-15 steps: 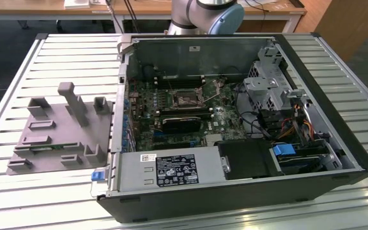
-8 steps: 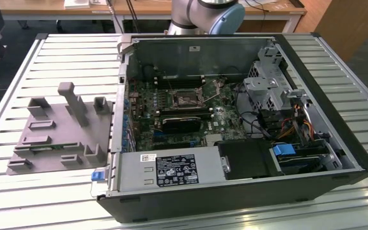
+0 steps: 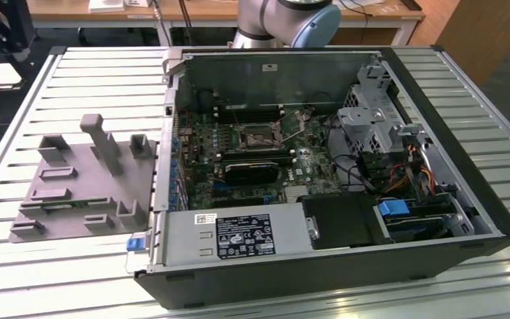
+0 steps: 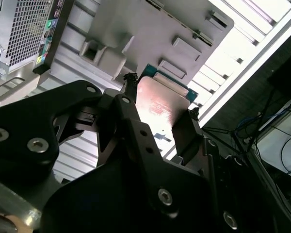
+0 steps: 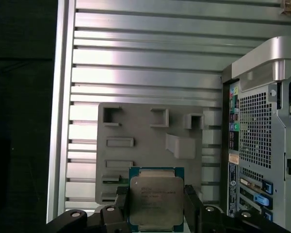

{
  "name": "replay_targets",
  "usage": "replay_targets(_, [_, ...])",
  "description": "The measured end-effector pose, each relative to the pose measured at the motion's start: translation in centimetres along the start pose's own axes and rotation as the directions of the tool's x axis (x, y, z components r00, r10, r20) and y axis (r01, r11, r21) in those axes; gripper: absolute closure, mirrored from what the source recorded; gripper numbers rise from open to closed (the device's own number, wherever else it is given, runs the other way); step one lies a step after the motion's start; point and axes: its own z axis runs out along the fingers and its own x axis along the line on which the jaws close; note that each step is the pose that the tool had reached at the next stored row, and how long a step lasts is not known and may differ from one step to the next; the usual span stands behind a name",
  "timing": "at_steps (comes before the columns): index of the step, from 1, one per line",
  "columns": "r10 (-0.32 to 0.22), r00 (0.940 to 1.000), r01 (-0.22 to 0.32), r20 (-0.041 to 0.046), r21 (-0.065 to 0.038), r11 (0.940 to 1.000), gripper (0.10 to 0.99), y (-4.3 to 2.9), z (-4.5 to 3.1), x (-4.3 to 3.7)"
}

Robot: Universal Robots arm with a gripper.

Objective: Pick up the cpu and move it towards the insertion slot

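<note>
Silvery aluminium slats form the table (image 3: 95, 86) in the exterior view, where an open computer case (image 3: 326, 279) lies on its side. The insertion slot (image 3: 257, 136), a metal-framed square socket, sits on the motherboard (image 3: 313, 163) toward the case's twelve o'clock wall. A grey holder tray (image 3: 69, 193) rests at the case's nine o'clock, on the exterior view's left. The arm (image 3: 281, 16) rises at twelve o'clock, beyond the case.

In the second wrist view, the gripper (image 4: 161, 96) presses its two black fingers (image 4: 136, 131) against opposite edges of the cpu (image 4: 157, 107), with the holder tray (image 4: 136, 29) beyond.

In the first wrist view, the cpu (image 5: 155, 204), metal lid toward the camera, is clamped between the fingers (image 5: 191, 204) over the holder tray (image 5: 150, 141), outside the computer case (image 5: 262, 136), whose perforated rear panel stands just beside the tray.
</note>
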Motion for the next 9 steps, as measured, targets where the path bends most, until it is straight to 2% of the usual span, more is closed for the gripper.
replay_targets(9, [0.0, 1.0, 0.0, -0.002, 0.0, 1.0, 0.549, -0.07, 0.11, -3.17])
